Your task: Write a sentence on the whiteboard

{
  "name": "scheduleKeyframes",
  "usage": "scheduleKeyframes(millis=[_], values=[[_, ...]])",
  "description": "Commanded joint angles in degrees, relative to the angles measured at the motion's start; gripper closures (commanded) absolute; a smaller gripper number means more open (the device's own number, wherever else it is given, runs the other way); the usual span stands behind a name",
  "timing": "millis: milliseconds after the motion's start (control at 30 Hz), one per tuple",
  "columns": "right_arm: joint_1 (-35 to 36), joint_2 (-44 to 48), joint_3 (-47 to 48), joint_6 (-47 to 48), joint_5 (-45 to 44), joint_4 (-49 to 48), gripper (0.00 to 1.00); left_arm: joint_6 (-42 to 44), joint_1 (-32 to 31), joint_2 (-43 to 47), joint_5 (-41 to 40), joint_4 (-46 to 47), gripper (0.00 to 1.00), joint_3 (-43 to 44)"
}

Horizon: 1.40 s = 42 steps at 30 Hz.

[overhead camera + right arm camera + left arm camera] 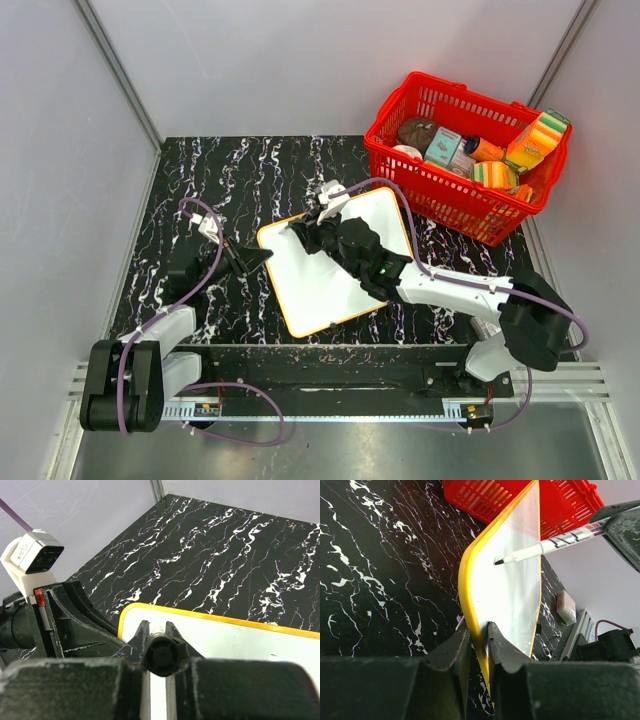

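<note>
The whiteboard [335, 270], white with an orange-yellow rim, is held at a tilt above the black marble table. My left gripper [264, 257] is shut on its left rim; in the left wrist view the jaws [479, 635] pinch the yellow edge of the board [512, 585]. My right gripper [304, 232] is shut on a white marker with a black tip [545, 545] over the board's far left corner. The tip is at or just above the surface. In the right wrist view the gripper [156, 627] holds the marker's black end cap [162, 655] over the board [240, 640]. The board looks blank.
A red basket [440, 200] with sponges, cans and boxes stands at the back right, close to the board's far right corner; it also shows in the left wrist view [485, 500]. A small white item [566, 607] lies near the right arm's base. Grey walls enclose the table.
</note>
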<state>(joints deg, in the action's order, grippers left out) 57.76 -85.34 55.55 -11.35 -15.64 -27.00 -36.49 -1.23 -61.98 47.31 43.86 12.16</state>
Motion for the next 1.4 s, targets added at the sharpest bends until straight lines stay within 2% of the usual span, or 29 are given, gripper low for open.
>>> scheduleKeyframes(millis=[0,1033,1367], values=[[0.5,-1.0,2.9,-0.3,-2.2,-2.7,1.00,3.9,-0.3,-0.3,1.6,1.9,1.00,-1.4],[0.6,2.7,-6.2,-3.7,-4.8,-1.6,1.00,3.8,-0.3,-0.2,1.6,2.5,1.00,-1.6],[0.5,6.1,-4.9,-5.0,-4.5,-1.3,1.00,3.9,-0.3,-0.3,1.5,2.6,1.00,-1.5]])
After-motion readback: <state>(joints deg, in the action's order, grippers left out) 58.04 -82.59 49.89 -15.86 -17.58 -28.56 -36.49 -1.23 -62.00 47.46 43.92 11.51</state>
